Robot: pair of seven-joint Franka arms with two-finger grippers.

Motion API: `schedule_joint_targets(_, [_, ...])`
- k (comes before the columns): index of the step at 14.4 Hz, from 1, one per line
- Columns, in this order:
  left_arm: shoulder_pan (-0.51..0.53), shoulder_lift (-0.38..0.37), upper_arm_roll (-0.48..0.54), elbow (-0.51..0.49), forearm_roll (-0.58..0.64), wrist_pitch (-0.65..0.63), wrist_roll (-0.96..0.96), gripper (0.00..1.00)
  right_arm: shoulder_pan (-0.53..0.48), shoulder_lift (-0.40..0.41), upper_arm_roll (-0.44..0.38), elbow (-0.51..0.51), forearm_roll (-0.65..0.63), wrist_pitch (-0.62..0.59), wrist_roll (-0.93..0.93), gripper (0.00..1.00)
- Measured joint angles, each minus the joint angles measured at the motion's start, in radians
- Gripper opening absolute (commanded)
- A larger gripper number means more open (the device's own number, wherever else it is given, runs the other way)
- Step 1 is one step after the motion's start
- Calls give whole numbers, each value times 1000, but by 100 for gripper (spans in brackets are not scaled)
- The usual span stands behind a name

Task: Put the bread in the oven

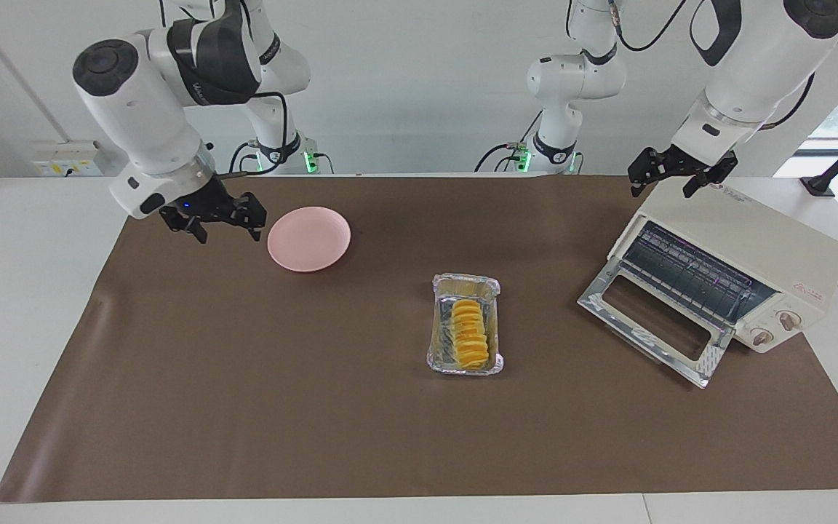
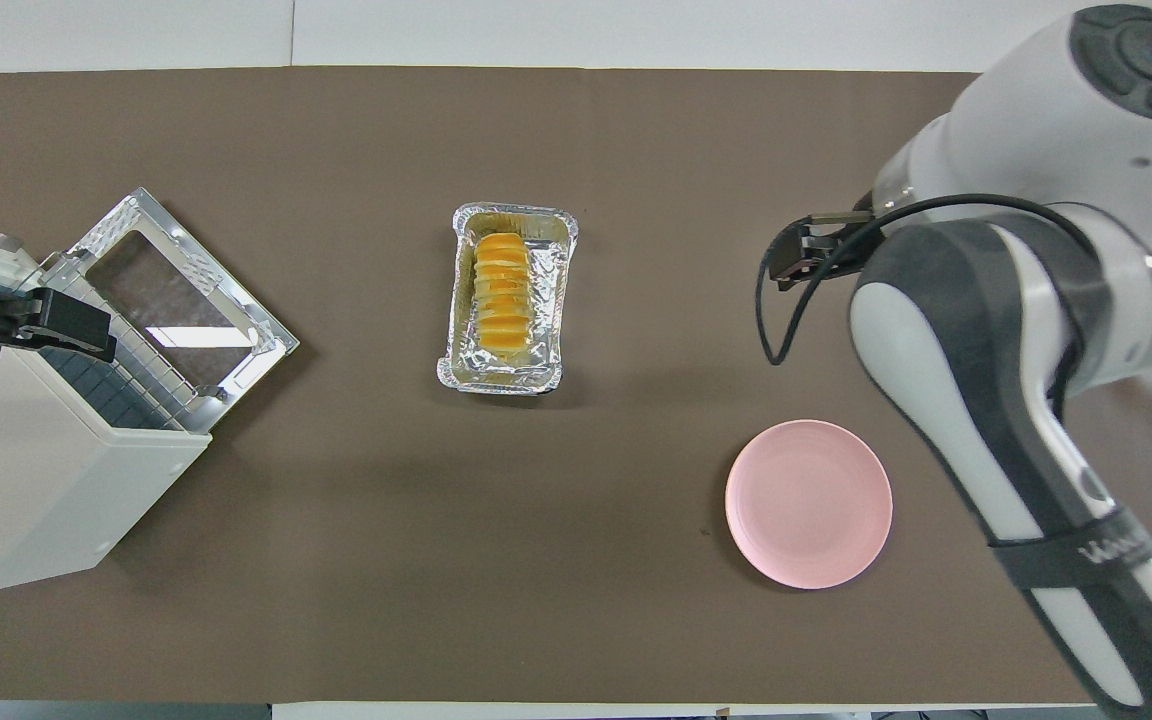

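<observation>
Overhead view: bread (image 2: 503, 295) in foil tray (image 2: 456, 350), oven (image 2: 56, 470) door open, plate (image 2: 808, 502) bare.

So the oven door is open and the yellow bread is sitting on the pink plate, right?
Not quite. The oven door is open, but the bread lies in the foil tray, not on the pink plate, which holds nothing. The overhead view shows this clearly.

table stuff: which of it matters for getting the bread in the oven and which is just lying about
For the job:
bread, lying in the foil tray
oven, door dropped open, at the left arm's end
left end effector, over the oven
right end effector, beside the plate

Lying about:
plate, bare, nearer the robots than the tray
</observation>
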Motion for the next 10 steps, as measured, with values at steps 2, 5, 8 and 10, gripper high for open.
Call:
schedule_joint_targets(2, [-23,-4,-6,0,0,0,-3,100,-20,-34,1,-11,-11,-29,0,100])
schedule_joint_targets(5, [-27,-5,-6,0,0,5,-3,100,-52,-52,1,-19,-12,-41,0,100])
schedule_joint_targets(8, [-62,-2,-10,3,-11,45,-7,100,-77,-51,1,-19,-12,-50,0,100])
schedule_joint_targets(10, [-138,55,-15,61,-34,47,-69,100,-77,-51,3,-19,-12,-51,0,100])
